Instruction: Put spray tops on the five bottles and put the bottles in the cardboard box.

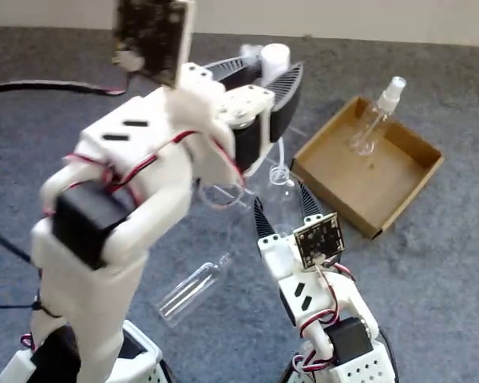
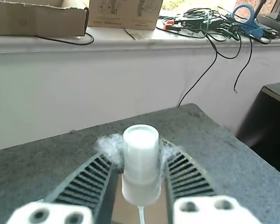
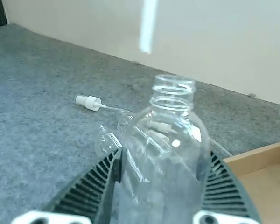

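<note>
Beside the cardboard box [image 1: 343, 171], a clear bottle [image 3: 170, 140] with an open neck is held upright, clamped in the right gripper [image 3: 165, 158]. Above it, a white spray top [image 2: 141, 170] is pinched in the left gripper [image 2: 140, 148], its tube hanging over the neck. Inside the box, one capped bottle [image 1: 374, 120] is seen standing. Farther from the box, an uncapped bottle [image 1: 190, 291] and a loose spray top [image 3: 87, 101] are seen lying on the grey carpet [image 1: 447, 263].

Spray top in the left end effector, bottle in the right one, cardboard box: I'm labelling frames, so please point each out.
held spray top [image 2: 140, 154], left wrist view, on its white cap.
held bottle [image 3: 170, 140], right wrist view, on its clear shoulder.
cardboard box [image 1: 367, 185], high view, on its bare floor.
</note>
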You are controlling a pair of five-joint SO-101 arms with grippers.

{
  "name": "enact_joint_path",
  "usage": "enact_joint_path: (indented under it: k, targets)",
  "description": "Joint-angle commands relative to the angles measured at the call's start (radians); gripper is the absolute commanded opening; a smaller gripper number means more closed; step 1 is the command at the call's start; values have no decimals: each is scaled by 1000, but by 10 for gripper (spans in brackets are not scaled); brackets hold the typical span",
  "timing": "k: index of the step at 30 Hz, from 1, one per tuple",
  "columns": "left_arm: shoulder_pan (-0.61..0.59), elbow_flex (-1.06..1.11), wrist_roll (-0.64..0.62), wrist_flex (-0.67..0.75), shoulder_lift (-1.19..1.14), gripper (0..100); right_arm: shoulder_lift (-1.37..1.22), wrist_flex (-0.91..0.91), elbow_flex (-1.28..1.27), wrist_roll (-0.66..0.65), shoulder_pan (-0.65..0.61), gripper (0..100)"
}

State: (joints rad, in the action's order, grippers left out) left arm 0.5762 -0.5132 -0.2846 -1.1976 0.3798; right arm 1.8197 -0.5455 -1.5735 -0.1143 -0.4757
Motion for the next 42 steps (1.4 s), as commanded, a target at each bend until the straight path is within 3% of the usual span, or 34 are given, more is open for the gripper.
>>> enact_joint_path:
  k: [1, 8, 15, 23, 33, 42]
  targets:
    - [-19, 94, 11, 144, 24, 17, 18, -7, 16, 8, -8, 190]
    - [-50, 219, 14, 253, 31, 17, 18, -7, 16, 8, -8, 190]
    - [-128, 211, 9, 258, 33, 17, 18, -7, 16, 8, -8, 190]
    - [-122, 211, 6, 252, 35, 17, 18, -4, 15, 5, -8, 190]
    - [-33, 222, 6, 241, 85, 17, 18, -4, 15, 3, -5, 190]
    - [-28, 387, 6, 247, 148, 17, 18, -4, 15, 3, -5, 190]
